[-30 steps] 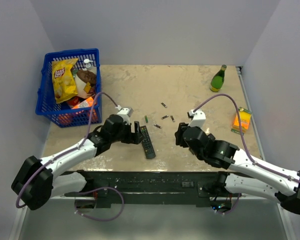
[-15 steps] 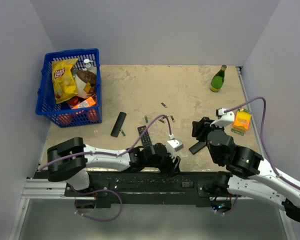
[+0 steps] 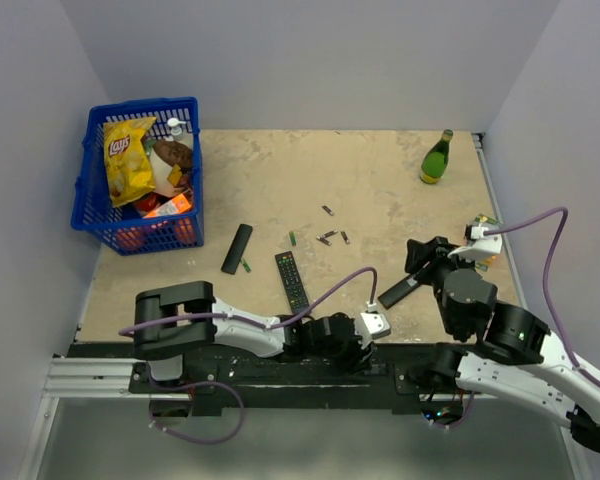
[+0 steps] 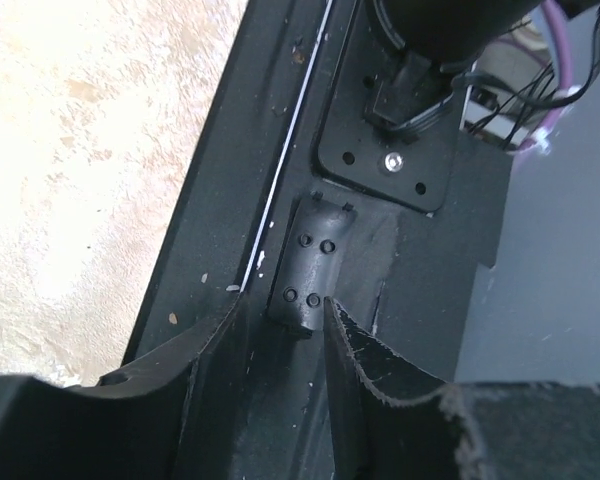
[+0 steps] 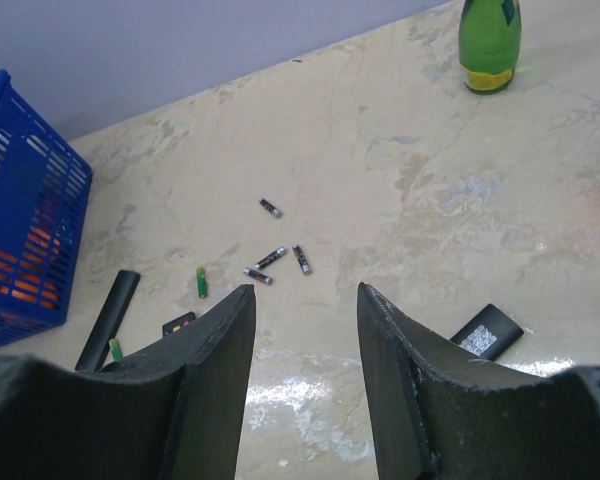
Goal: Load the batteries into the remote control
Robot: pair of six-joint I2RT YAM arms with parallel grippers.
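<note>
The remote control (image 3: 292, 281), a long slim black bar, lies near the table's front centre; only its end (image 5: 178, 323) shows in the right wrist view. Three dark batteries (image 5: 276, 264) lie together beyond it, another (image 5: 271, 208) sits apart farther back; they also show in the top view (image 3: 329, 236). My right gripper (image 5: 300, 300) is open and empty, raised at the right (image 3: 423, 258) and facing the batteries. My left gripper (image 4: 285, 315) is partly shut and empty, low over the black front rail (image 3: 355, 340), away from the remote.
A shorter plain black remote (image 3: 237, 248) and two green batteries (image 3: 292, 238) lie left of centre. A black piece with a white label (image 5: 485, 331) lies by my right gripper. A blue basket (image 3: 90, 200) stands back left and a green bottle (image 3: 437, 158) back right.
My left arm has swung from the remote down to the front rail and rightward along it. My right arm has drawn back to the right. The objects on the table have not moved.
</note>
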